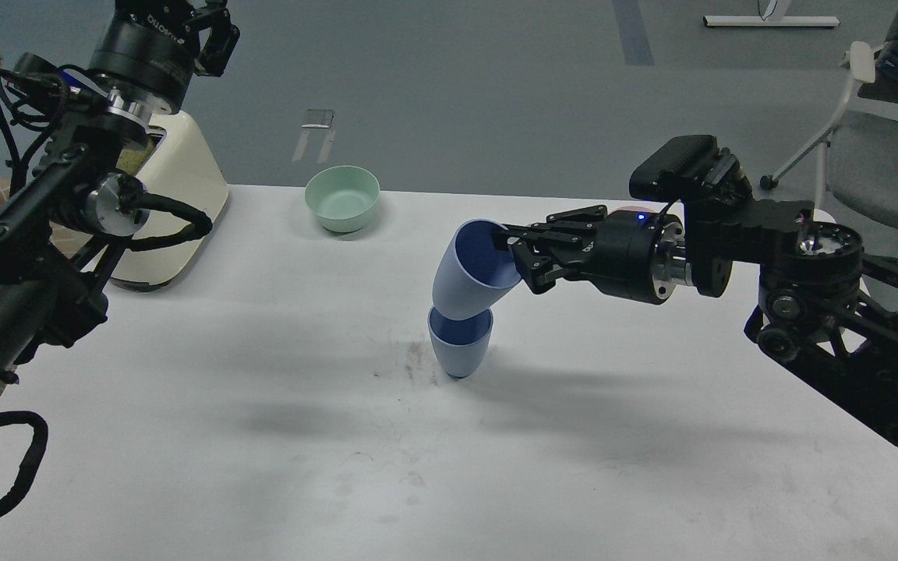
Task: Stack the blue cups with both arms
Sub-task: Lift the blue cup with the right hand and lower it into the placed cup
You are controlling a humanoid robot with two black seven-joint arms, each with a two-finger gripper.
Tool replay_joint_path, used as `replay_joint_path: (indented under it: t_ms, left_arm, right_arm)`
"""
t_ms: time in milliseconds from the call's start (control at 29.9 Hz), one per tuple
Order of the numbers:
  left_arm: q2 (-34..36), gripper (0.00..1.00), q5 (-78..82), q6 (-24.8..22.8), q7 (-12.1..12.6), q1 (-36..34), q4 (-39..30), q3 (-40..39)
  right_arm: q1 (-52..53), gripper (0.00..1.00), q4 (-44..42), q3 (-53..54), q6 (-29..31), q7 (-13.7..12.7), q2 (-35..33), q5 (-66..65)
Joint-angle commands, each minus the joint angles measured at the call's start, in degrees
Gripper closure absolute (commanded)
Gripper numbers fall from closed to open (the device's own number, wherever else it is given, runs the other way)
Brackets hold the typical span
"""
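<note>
One blue cup (461,348) stands upright on the white table (262,436) near the middle. The second blue cup (471,270) is tilted, its base resting in the mouth of the standing cup and its opening turned toward the right. My right gripper (513,251) comes in from the right and is shut on the tilted cup's rim, one finger inside and one outside. My left gripper (211,35) is raised high at the top left, far from the cups, partly cut off by the frame edge; its fingers cannot be told apart.
A mint-green bowl (342,198) sits at the table's far edge. A cream appliance (176,202) stands at the back left behind my left arm. A chair (878,156) stands beyond the table at right. Scuff marks lie beside the standing cup.
</note>
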Motion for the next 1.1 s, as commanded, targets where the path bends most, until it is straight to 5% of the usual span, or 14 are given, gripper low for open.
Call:
replay_joint_path:
  t_ms: [0, 702, 969, 1070]
  left_arm:
    - [0.0, 0.02, 0.0, 0.0, 0.0, 0.0, 0.0, 0.0]
    - [0.0, 0.02, 0.0, -0.1, 0.0, 0.1, 0.0, -0.7]
    - [0.0, 0.02, 0.1, -0.2, 0.0, 0.1, 0.0, -0.8]
    - [0.0, 0.02, 0.1, -0.2, 0.0, 0.2, 0.0, -0.7]
  right_arm:
    - [-0.1, 1.00, -0.3, -0.9, 0.0, 0.0, 0.6, 0.0]
    - [-0.7, 0.98, -6.2, -1.9, 0.0, -1.1, 4.7, -1.5]
    - [-1.0, 0.67, -6.3, -1.7, 0.0, -1.1, 5.1, -1.4]
    - [-1.8, 0.34, -6.2, -0.9, 0.0, -1.0, 6.8, -1.1]
